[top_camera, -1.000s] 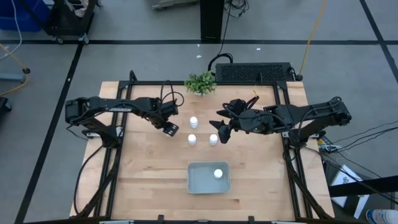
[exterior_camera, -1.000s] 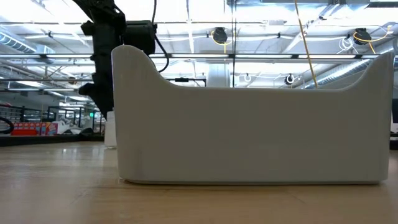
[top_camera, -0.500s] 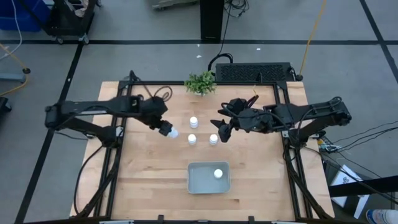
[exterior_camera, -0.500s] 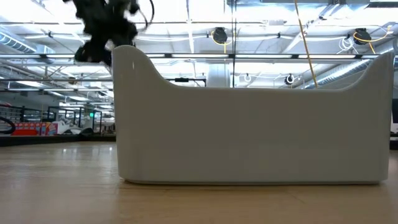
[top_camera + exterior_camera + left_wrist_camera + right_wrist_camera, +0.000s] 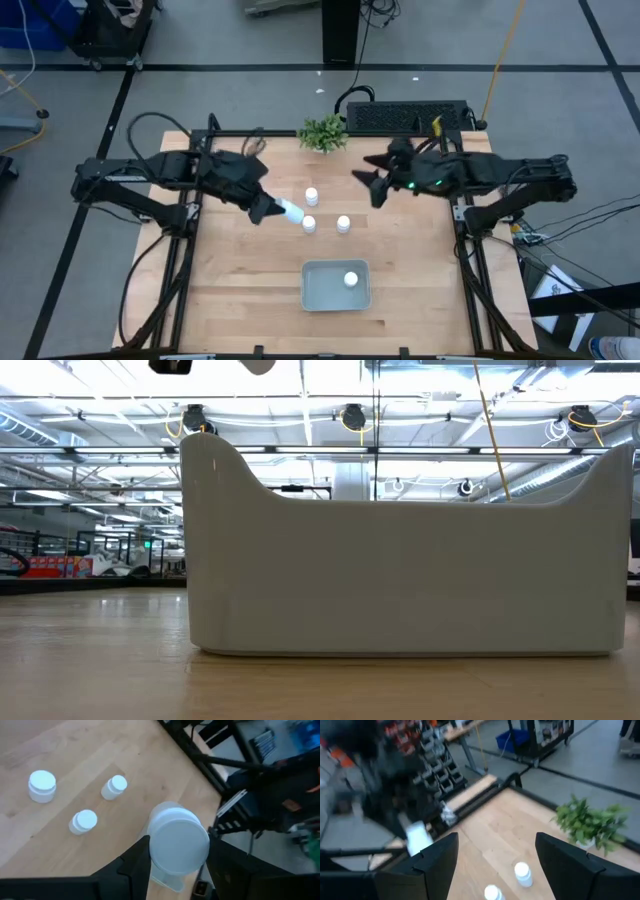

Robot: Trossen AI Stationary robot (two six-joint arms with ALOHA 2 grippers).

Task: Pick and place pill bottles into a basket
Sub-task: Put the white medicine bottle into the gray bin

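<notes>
Left hand point(image 5: 270, 208), raised above the surface point(image 5: 240, 270) and tilted, clamps one pill bottle point(image 5: 291, 212) beside three bottles point(image 5: 309, 224) standing loose behind the basket point(image 5: 312, 296), which holds a fifth point(image 5: 350, 279), while the right hand point(image 5: 372, 186) hovers with fingers spread near the plant point(image 5: 322, 132).

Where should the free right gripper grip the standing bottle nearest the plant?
Grip that bottle across its round body just under the cap, coming straight down from above. It stands upright and apart from its neighbours, and the right gripper is open with nothing in it. That is a judgement.
</notes>
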